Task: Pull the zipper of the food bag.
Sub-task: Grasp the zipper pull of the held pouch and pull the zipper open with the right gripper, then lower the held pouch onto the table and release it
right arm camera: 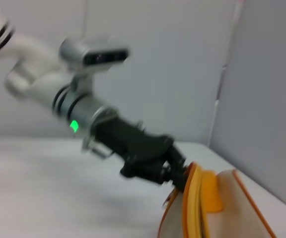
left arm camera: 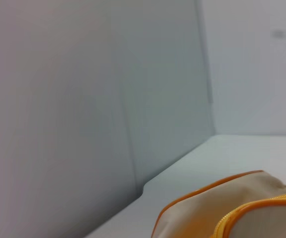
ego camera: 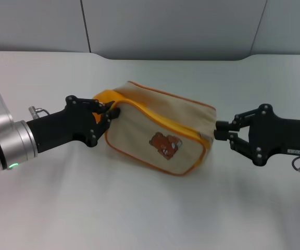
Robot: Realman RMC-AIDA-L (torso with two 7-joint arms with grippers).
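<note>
The food bag (ego camera: 158,136) lies on the white bench (ego camera: 139,208) between the two arms, its bear patch (ego camera: 165,144) facing forward. It is a small boxy pouch of beige fabric: likely light and soft, so it will probably slide or crumple if pulled from one end without being anchored at the other. The left claw (ego camera: 110,111) is at the bag's left end, pinching the bag's edge beside the zipper; the right wrist view shows the same grip (right arm camera: 179,174) at that orange end (right arm camera: 202,191), which looks like a sound anchor.

The zipper (ego camera: 163,121) runs as an orange-yellow tape along the bag's upper front edge and turns down at the right corner. A small pale speck there may be the pull tab, but it is too small to be sure. That tab is the place to take hold: tiny, metal and probably slippery, so it calls for a precise fingertip pinch.

The right claw (ego camera: 222,130) hovers just beside the bag's right end, its tips close together and holding nothing, apparently not touching the fabric.
</note>
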